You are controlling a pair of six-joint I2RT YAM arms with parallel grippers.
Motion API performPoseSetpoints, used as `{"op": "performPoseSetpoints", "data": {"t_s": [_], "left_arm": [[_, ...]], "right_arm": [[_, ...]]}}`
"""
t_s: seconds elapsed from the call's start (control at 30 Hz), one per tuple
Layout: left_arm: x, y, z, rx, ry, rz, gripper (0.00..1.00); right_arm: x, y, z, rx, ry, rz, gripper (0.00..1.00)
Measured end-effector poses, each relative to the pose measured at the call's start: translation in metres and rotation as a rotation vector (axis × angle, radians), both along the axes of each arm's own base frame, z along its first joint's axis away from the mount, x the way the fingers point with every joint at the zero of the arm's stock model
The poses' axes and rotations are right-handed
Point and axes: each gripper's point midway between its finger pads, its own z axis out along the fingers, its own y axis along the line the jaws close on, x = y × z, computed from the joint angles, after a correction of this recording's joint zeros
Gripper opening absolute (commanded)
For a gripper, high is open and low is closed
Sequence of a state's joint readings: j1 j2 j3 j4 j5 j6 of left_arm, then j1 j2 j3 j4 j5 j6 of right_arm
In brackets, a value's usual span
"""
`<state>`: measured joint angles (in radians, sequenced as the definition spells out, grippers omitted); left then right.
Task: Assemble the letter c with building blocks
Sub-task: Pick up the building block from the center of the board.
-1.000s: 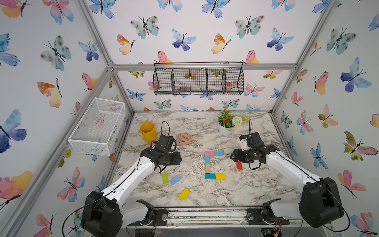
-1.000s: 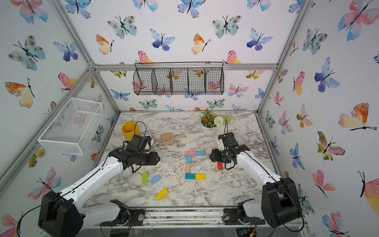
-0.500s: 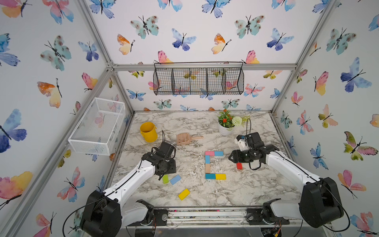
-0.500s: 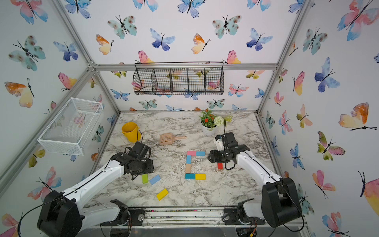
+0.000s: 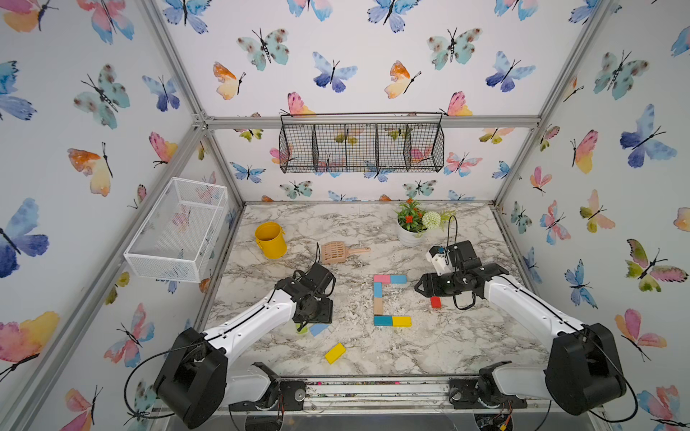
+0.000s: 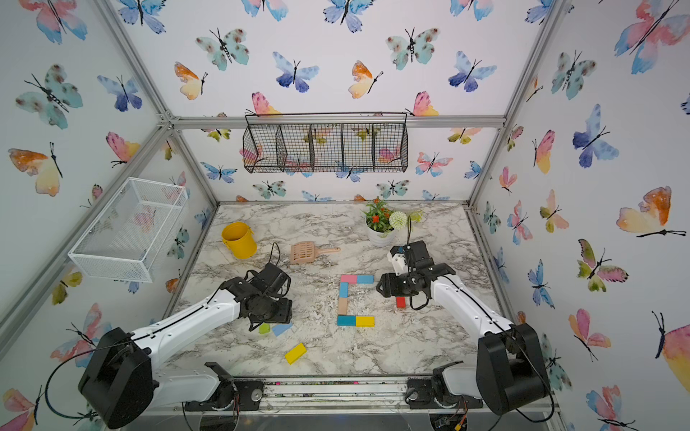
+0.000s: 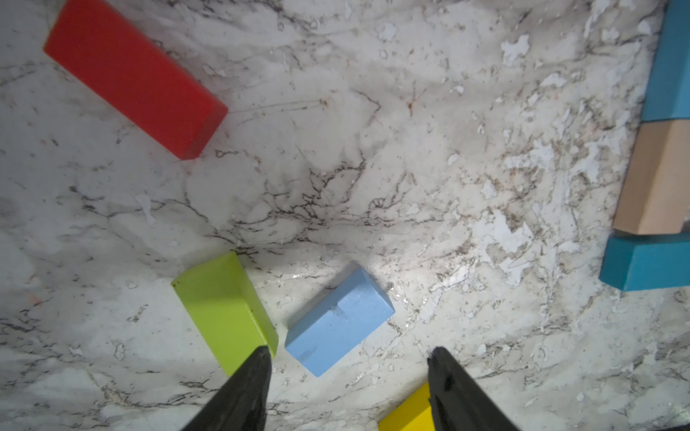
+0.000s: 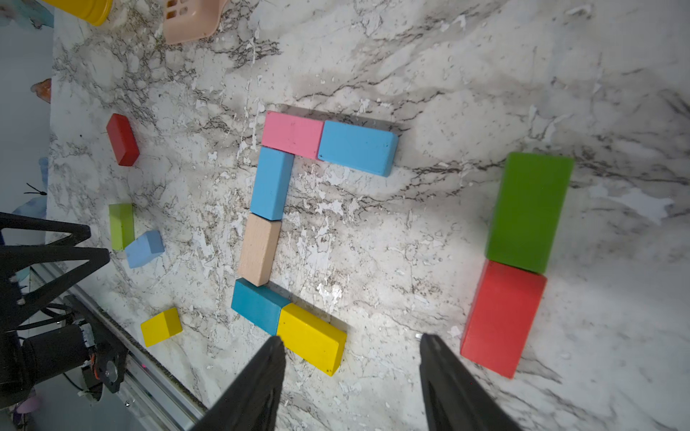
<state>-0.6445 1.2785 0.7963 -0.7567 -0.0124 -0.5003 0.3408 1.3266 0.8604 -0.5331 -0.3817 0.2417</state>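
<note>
left gripper has dropped back toward the robot's bases, jaws parted and empty, above the lime green wooden brick and pale blue wooden brick. right gripper, also parted and empty, hangs beside the c of six painted wooden bricks on the marble table.

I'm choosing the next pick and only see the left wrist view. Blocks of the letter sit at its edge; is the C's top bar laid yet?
Observer: Yes. A pink block and a blue block form it, touching end to end.
Operator: Any spares near the right arm?
Observer: A dark green block and a red block lie end to end close to the right gripper.
Operator: Is it holding anything?
Observer: No, its jaws stand open and empty.
</note>
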Motion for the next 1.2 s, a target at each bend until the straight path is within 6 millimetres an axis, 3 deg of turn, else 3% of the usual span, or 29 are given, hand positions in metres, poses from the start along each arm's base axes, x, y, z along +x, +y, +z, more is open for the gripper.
{"op": "performPoseSetpoints", "data": {"t_s": [0.37, 0.8, 1.2], "left_arm": [[-0.015, -0.009, -0.032, 0.121, 0.089, -0.099, 0.7], [-0.008, -0.006, -0.044, 0.171, 0.085, -0.093, 0.68], [-0.011, -0.008, -0.053, 0.172, 0.118, -0.113, 0.53]], "right_arm": [[-0.002, 0.007, 0.012, 0.05, -0.018, 0.018, 0.61], [-0.003, 0.007, 0.014, 0.056, -0.023, 0.02, 0.62], [-0.003, 0.007, 0.014, 0.057, -0.023, 0.02, 0.62]]}}
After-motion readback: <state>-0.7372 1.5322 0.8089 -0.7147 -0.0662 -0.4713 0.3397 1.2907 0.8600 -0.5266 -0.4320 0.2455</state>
